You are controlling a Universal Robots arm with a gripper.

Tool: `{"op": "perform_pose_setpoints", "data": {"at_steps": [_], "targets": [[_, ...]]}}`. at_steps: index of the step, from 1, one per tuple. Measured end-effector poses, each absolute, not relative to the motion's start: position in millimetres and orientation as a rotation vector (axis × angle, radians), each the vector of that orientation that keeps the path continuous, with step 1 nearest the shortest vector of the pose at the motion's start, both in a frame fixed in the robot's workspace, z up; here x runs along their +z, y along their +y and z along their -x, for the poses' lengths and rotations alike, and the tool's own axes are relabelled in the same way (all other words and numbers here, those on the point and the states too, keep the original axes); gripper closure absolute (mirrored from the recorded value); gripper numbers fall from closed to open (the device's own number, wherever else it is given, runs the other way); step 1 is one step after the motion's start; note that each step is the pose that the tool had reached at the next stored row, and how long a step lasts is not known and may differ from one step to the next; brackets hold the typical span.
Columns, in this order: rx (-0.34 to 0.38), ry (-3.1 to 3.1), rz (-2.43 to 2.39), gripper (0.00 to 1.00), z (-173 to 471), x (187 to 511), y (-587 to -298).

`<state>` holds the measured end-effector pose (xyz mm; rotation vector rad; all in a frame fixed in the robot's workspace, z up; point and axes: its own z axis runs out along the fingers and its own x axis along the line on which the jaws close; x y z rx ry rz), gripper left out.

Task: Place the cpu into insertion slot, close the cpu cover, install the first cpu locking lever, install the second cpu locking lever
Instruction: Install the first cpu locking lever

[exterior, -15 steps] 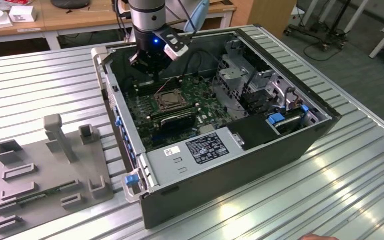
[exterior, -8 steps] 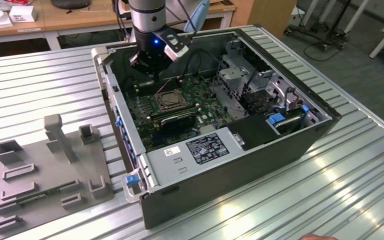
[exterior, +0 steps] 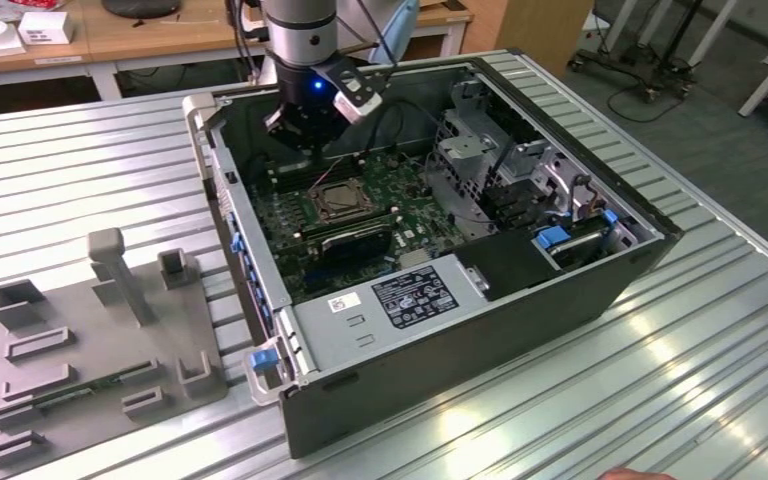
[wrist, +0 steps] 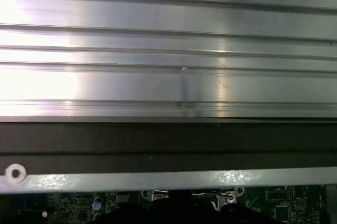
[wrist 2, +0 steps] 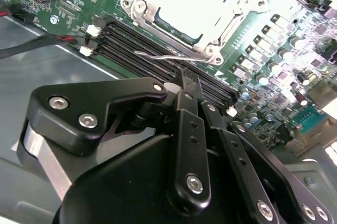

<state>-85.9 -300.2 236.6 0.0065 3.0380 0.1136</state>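
Observation:
The cpu [wrist 2: 197,0] lies pale and flat in the insertion slot [exterior: 335,200] of the green motherboard inside the open computer case. The silvery cpu cover [wrist 2: 174,35] lies down around it as a frame. A thin wire locking lever [wrist 2: 158,55] stands raised from the socket's corner, out over the black memory slots. My gripper [wrist 2: 187,76] hangs just short of that lever with its two black fingers pressed together and nothing between them. In the exterior view the gripper [exterior: 297,140] is inside the case, just beyond the socket.
The case walls [exterior: 244,260] enclose the board. A grey power supply box [exterior: 384,300] and drive cages [exterior: 491,170] stand near the socket. Red and black cables [wrist 2: 37,45] cross the board. A grey fixture tray [exterior: 91,340] lies on the ribbed metal table [wrist: 168,50].

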Motion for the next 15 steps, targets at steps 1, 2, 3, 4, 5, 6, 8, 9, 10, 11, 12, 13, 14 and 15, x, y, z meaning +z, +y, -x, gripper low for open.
{"op": "perform_pose_setpoints", "data": {"at_steps": [1,2,3,4,5,6,8,9,10,11,12,13,14,15], "targets": [[0.113,3.038,-0.006,0.89,85.0,236.3,-300.2],[0.113,3.038,-0.007,0.89,84.2,236.1,-300.1],[0.113,3.038,-0.007,0.89,83.7,236.1,-300.2],[0.113,3.038,-0.007,0.89,83.6,236.1,-300.2],[0.113,3.038,-0.007,0.89,83.6,236.1,-300.2],[0.113,3.038,-0.007,0.89,83.5,236.0,-300.2],[0.113,3.038,-0.007,0.89,83.5,236.0,-300.2],[0.113,3.038,-0.007,0.89,83.4,236.0,-300.2],[0.115,3.038,-0.007,0.89,83.4,236.0,-300.1],[0.116,3.038,-0.007,0.89,83.4,236.0,-300.1],[0.119,3.038,-0.007,0.89,83.4,236.1,-300.2],[0.121,3.038,-0.007,0.89,83.4,236.0,-300.2],[0.124,3.038,-0.007,0.89,83.4,236.0,-300.1],[0.125,3.038,-0.007,0.89,83.4,236.0,-300.2]]}}
